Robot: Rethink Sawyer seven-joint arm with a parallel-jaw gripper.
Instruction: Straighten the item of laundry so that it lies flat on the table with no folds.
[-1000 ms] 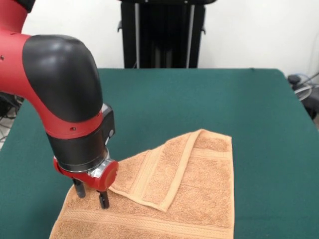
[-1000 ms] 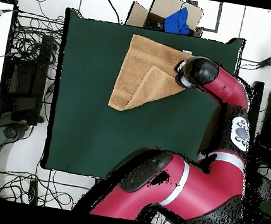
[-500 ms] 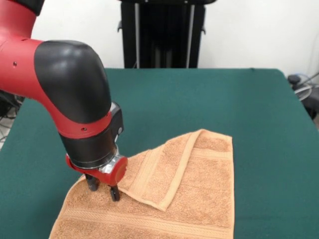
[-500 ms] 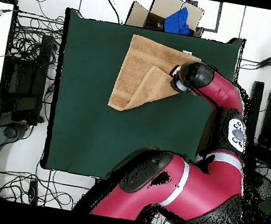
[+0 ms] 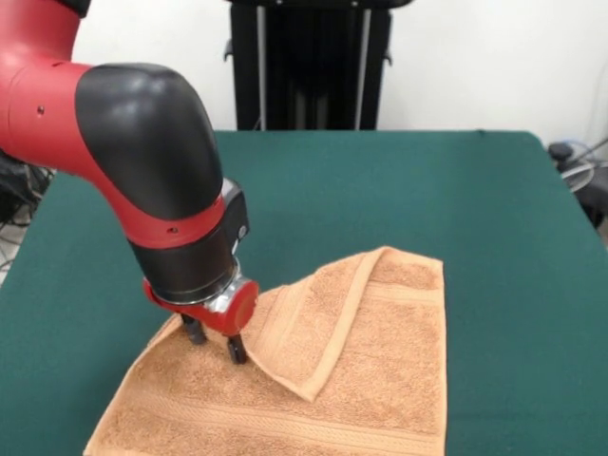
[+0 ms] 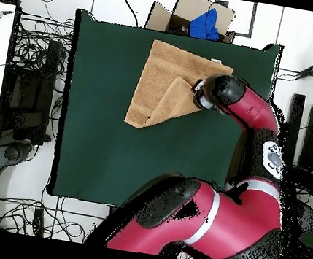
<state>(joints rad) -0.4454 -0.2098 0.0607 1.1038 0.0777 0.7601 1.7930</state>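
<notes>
While my black two-fingered gripper stands wide open on the folded orange-tan terry towel, lower left, I see nothing pinched.

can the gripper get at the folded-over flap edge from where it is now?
Probably yes. The gripper sits low over the towel, jaws apart, right beside the flap where it lies folded over the lower layer. Nothing stands between them; only the table lies around.
</notes>
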